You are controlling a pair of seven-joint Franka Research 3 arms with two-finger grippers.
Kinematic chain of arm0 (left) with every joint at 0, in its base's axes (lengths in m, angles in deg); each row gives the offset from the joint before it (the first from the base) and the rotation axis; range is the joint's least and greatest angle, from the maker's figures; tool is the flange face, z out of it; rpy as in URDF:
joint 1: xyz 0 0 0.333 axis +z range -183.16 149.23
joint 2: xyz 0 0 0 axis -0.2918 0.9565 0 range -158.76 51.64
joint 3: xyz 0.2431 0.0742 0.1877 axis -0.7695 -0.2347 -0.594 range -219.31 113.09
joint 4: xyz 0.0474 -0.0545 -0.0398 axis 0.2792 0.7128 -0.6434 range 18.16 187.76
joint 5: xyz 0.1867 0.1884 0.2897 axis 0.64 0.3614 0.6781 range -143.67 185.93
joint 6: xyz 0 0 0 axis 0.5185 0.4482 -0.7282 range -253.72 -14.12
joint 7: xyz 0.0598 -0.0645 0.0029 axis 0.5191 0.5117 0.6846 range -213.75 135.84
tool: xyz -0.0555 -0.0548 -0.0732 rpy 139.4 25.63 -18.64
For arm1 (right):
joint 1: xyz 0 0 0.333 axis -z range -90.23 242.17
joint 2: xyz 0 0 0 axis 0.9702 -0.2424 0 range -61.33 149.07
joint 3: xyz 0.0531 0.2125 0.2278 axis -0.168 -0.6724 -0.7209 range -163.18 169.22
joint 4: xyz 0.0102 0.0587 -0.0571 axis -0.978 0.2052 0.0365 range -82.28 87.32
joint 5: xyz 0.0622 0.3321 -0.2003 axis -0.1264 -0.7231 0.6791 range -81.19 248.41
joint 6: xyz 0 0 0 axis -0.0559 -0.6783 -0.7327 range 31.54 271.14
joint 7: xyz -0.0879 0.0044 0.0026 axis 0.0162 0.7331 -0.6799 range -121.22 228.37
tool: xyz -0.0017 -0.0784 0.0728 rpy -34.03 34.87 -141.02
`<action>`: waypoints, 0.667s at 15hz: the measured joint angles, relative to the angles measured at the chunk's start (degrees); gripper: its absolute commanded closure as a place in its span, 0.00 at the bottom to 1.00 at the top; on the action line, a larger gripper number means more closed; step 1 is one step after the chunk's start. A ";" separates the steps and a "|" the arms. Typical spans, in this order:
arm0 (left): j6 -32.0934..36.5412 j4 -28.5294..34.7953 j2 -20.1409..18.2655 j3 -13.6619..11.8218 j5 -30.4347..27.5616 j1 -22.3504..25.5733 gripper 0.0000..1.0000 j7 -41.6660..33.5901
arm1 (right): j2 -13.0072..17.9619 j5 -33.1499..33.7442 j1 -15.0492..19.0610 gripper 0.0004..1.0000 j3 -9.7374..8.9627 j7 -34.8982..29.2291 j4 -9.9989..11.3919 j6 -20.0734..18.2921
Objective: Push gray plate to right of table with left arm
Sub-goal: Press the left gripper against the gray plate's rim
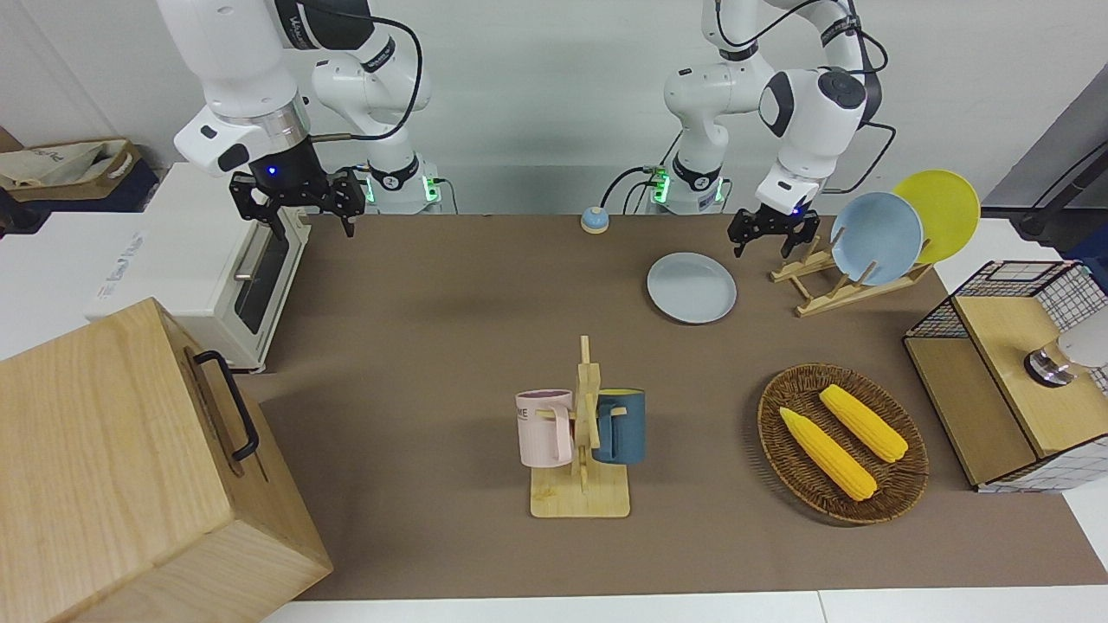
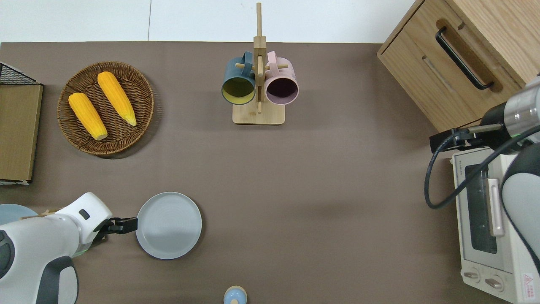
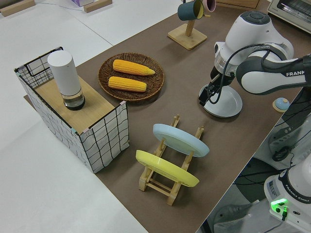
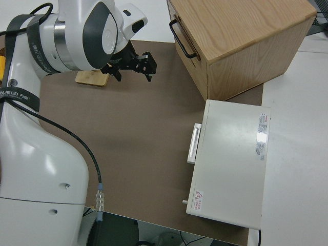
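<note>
Left claw (image 2: 126, 225) at the edge of the gray plate (image 2: 168, 225).
Plate flat on the desk (image 2: 320, 181), near the robots, between plate rack (image 1: 822, 281) and small bell (image 1: 594, 220); claw is spread. Right arm parked.

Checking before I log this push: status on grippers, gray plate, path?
Left gripper at gray plate rim, left-arm end; contact unclear. Right arm parked, right gripper open. Plate flat on table. Mat toward right-arm end bare until toaster oven.

Left gripper (image 2: 126, 225) fingers wide open. Toaster oven (image 2: 493, 228) & cabinet (image 2: 464, 63) cropped at overhead edge. Bluer plate (image 2: 12, 211) mostly under left arm.
</note>
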 measured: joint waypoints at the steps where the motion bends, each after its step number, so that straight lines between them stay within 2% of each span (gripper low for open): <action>1: -0.95 0.42 0.42 0.02 0.00 0.00 0.01 -0.07 | 0.00 0.00 0.00 0.02 0.00 0.00 0.00 0.00; 10: -10.57 4.69 6.17 0.26 0.00 -0.73 0.01 -0.29 | 0.00 0.00 0.00 0.02 0.00 0.00 0.00 0.00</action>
